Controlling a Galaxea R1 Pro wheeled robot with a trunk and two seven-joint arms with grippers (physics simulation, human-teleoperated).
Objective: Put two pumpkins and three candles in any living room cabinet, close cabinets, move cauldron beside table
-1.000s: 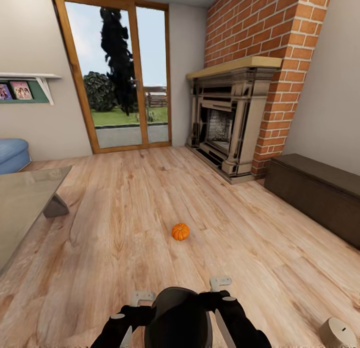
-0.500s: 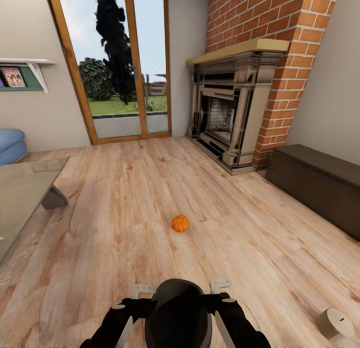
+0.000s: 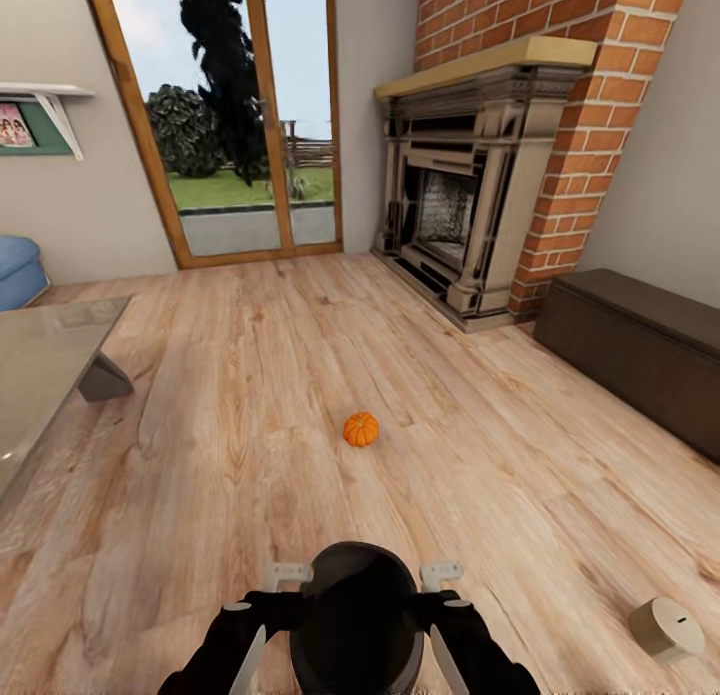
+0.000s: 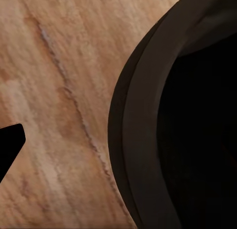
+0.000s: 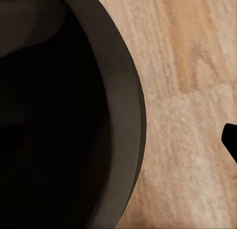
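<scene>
Carrying the cauldron [image 3: 355,615] between left gripper [image 3: 262,600] and right gripper [image 3: 445,595] (grip state unreadable, apparently pressed to its sides), risking a slip or clipping the pumpkin [image 3: 360,429] on the floor ahead.

Matte black cauldron [image 3: 355,615]; bright-orange ribbed pumpkin [image 3: 361,429]; grey-beige candle [image 3: 666,628]; dark-brown cabinet [image 3: 640,360]; red-brick chimney [image 3: 560,95]

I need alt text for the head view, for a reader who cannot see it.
A black cauldron sits between the robot's two arms at the bottom, above a wooden floor. One orange pumpkin lies ahead; a beige candle lies far right, a dark cabinet beyond it.
</scene>
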